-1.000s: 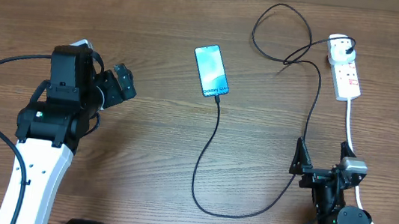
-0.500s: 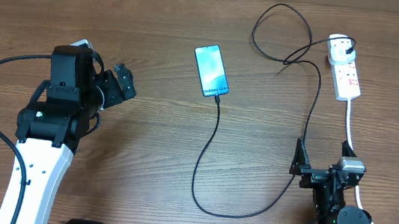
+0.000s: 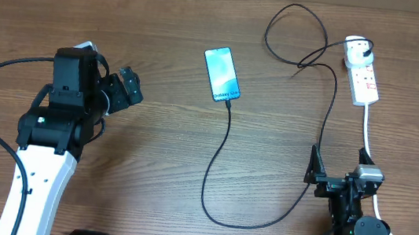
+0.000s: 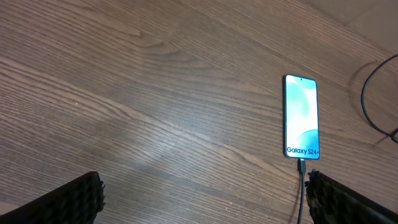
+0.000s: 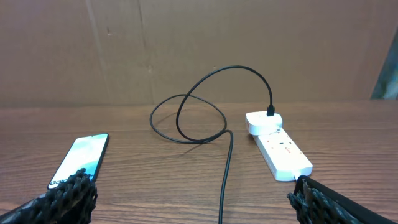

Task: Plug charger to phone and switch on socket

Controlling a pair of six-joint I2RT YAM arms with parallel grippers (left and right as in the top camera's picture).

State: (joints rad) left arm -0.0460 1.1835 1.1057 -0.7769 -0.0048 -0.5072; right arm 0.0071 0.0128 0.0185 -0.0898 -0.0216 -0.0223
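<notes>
A wooden bench [image 3: 165, 17] is shown from above. The phone [image 3: 222, 74] is laid flat near its middle, screen up and lit light blue-teal.

The charger [image 3: 223, 147], a thin black cable, is seen leaving the short edge of the phone nearest the robot. In the left wrist view its small connector [image 4: 301, 164] appears to be seated in that edge, so the plugging step is judged to be done. From the phone the cable is led toward the robot, curved round to the right, and carried back past the phone in loose loops. Its black plug end [image 5: 271, 112] is set into a white block [image 5: 263, 122] at the far end of the socket [image 3: 365, 84].

The socket is laid well apart to the right of the phone. Small red switch marks are visible on it, but whether it is switched on cannot be told. That step is judged to be the one possibly left.

The left tool [image 3: 129, 85] is held well to the left of the phone, with its jaws spread wide and nothing between them. The right tool [image 3: 337, 168] is held to the right of the phone and nearer the robot, between the cable and the thick white lead [image 3: 368, 128]. Its jaws are likewise spread wide and empty. Nothing is touched by either tool.
</notes>
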